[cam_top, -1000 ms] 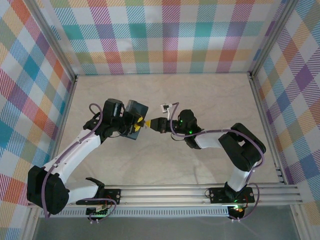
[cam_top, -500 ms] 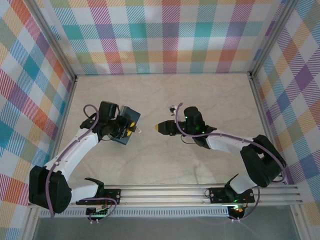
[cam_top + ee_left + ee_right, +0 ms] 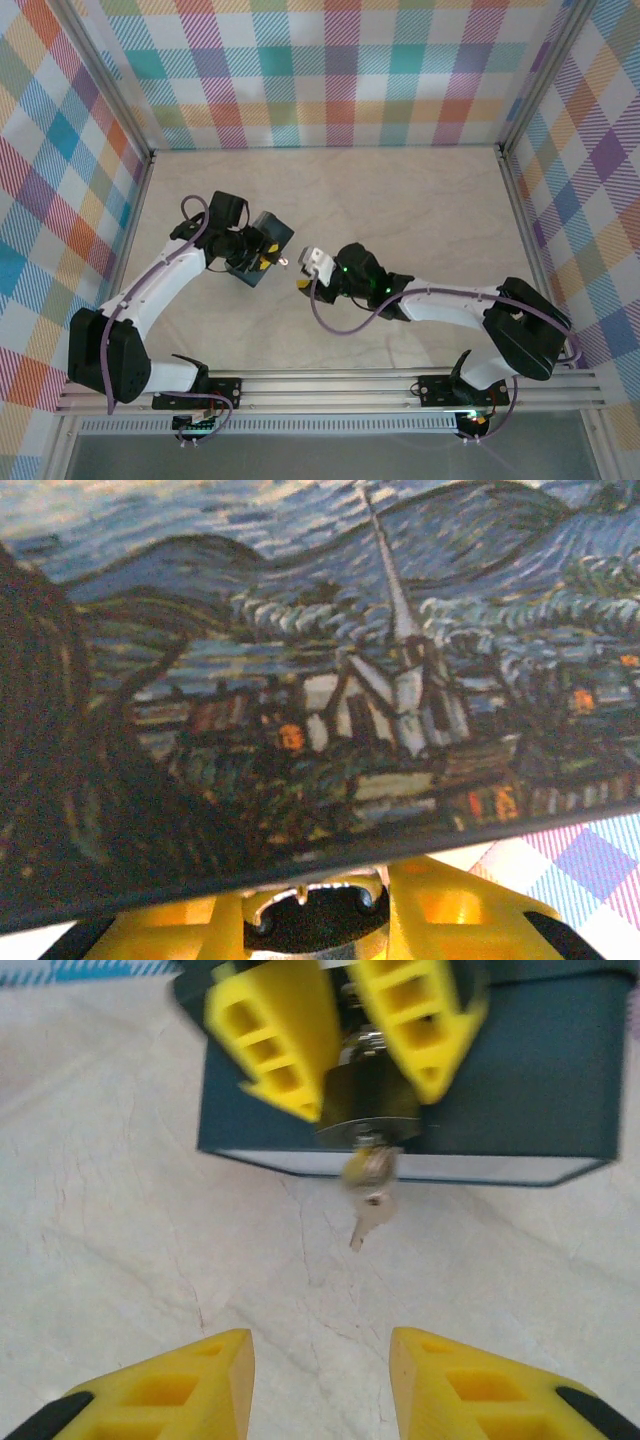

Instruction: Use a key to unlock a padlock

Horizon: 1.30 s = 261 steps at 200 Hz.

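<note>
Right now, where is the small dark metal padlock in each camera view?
Top external: small dark metal padlock left of centre, held by the left gripper.
Left wrist: padlock at the bottom edge, centre.
Right wrist: padlock at top centre, small silvery metal key hanging below.
Shared landmark: blue painted rectangular tin, right beside the padlock in every view.

The padlock is half hidden between the left gripper's jaws, and the key looks blurred.

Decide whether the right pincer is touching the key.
Apart. In the right wrist view, bare table separates the open right pincer from the key, which hangs from the padlock gripped by the left pincer.
</note>
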Tool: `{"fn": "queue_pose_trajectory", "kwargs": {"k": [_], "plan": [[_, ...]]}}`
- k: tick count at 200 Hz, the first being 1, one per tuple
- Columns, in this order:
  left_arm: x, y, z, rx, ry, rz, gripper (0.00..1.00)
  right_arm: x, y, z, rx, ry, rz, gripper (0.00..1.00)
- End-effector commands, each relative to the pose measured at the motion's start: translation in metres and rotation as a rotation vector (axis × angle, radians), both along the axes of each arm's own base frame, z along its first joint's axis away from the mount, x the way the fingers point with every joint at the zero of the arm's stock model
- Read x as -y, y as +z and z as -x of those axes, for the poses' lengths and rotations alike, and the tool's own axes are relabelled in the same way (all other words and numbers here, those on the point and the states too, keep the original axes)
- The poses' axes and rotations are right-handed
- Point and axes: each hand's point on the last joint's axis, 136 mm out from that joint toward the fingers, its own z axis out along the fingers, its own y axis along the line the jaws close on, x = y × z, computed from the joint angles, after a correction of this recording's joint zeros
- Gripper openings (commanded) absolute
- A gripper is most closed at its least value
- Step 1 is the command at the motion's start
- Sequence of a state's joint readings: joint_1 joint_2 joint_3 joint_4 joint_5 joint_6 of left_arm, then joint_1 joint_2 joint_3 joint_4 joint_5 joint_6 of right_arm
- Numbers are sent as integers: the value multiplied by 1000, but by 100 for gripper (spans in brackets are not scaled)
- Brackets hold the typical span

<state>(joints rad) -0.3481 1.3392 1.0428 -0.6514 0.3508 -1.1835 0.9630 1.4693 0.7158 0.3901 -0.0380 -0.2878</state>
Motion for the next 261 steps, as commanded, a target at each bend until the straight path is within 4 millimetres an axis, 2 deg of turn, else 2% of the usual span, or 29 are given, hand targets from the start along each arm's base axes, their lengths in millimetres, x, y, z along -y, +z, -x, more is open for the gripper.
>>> {"fn": "queue_pose_trajectory", "kwargs": {"k": [1, 20, 24, 46, 79, 105, 161, 261], "plan": [[11, 14, 0, 16, -50, 3, 8, -8, 26, -12, 278, 8, -9, 40], [13, 13, -1, 7, -58, -9, 8, -13, 24, -12, 345, 6, 9, 38], [14, 14, -1, 9, -61, -9, 8, -14, 31, -14, 372, -4, -12, 38], [20, 15, -3, 9, -67, -4, 8, -18, 34, -19, 419, -16, -12, 37], [23, 16, -5, 11, -70, -1, 8, -23, 23, -20, 438, 16, 33, 30], [23, 17, -5, 15, -67, 4, 8, -25, 17, -18, 432, 32, 47, 30], [25, 19, -3, 18, -71, 16, 8, -27, 25, -25, 468, 0, 22, 32], [30, 20, -3, 23, -69, 44, 7, -34, 19, -27, 493, -2, 46, 20]]}}
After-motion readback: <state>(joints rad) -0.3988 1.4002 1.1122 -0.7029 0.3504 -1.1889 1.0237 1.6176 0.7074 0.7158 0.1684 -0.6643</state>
